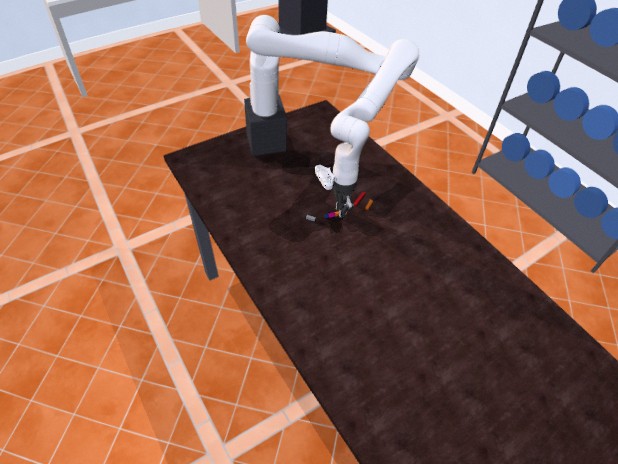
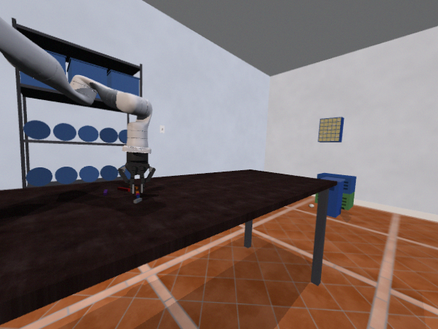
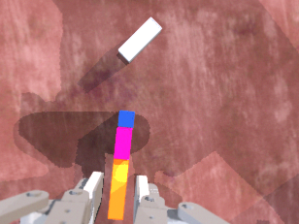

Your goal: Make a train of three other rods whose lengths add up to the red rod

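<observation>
Three rods lie end to end in the wrist view: a blue rod farthest out, a magenta rod behind it, and an orange rod nearest the camera, all in one straight line on the dark counter. The white arm rises from its black base at the counter's far end, reaches across, folds at the elbow and drops its last link almost straight down, so the jaws point at the counter top. They stand partly open, astride the orange rod; a narrow gap shows on each side between the rod and the pale fingers, so they grip nothing. The rod runs lengthwise between them, its far end touching the magenta rod. A grey rod lies apart beyond the blue end, turned at a slant to the line. From the top view a red rod lies just behind the jaws, and a second orange rod sits beside it, both apart from the train. In the exterior view a small purple piece rests on the counter to the left of the jaws, too small to tell more. A shelf rack with blue rolls stands off to one side.
</observation>
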`<state>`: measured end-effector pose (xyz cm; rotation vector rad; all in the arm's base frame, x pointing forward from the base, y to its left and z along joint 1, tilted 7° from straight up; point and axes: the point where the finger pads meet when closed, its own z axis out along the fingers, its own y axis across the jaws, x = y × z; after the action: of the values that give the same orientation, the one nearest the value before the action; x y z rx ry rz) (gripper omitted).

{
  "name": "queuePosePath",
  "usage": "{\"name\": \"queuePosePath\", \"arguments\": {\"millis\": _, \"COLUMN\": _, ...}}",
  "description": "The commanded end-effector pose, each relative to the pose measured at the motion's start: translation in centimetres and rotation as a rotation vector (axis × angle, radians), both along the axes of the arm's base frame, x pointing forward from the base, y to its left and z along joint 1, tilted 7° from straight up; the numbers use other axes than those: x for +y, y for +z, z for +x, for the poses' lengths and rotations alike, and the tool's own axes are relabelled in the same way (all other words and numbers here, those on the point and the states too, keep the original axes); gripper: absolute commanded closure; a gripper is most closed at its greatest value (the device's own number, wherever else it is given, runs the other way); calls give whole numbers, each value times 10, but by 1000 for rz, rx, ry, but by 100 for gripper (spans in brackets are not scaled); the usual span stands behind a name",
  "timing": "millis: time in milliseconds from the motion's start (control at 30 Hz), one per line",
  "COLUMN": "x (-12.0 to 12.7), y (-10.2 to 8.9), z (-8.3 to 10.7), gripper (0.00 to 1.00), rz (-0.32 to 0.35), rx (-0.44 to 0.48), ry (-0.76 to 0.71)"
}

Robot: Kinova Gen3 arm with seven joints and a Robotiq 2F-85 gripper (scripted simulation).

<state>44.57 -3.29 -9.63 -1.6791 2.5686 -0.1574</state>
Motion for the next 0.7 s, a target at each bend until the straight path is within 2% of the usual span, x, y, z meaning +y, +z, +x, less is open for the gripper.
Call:
{"name": "queuePosePath", "arguments": {"millis": 0, "x": -1, "y": -1, "z": 3, "gripper": 76, "rz": -2, "rx": -5, "ry": 6}}
{"name": "queuePosePath", "arguments": {"millis": 300, "x": -1, "y": 3, "z": 1, "gripper": 76, "rz": -3, "rx": -6, "ry": 2}}
{"name": "queuePosePath", "arguments": {"millis": 500, "x": -1, "y": 24, "z": -2, "gripper": 76, "rz": -3, "rx": -6, "ry": 0}}
{"name": "queuePosePath", "arguments": {"millis": 567, "x": -1, "y": 24, "z": -2, "gripper": 76, "rz": -3, "rx": -6, "ry": 0}}
{"name": "queuePosePath", "arguments": {"millis": 667, "x": 0, "y": 40, "z": -3, "gripper": 76, "rz": -3, "rx": -6, "ry": 0}}
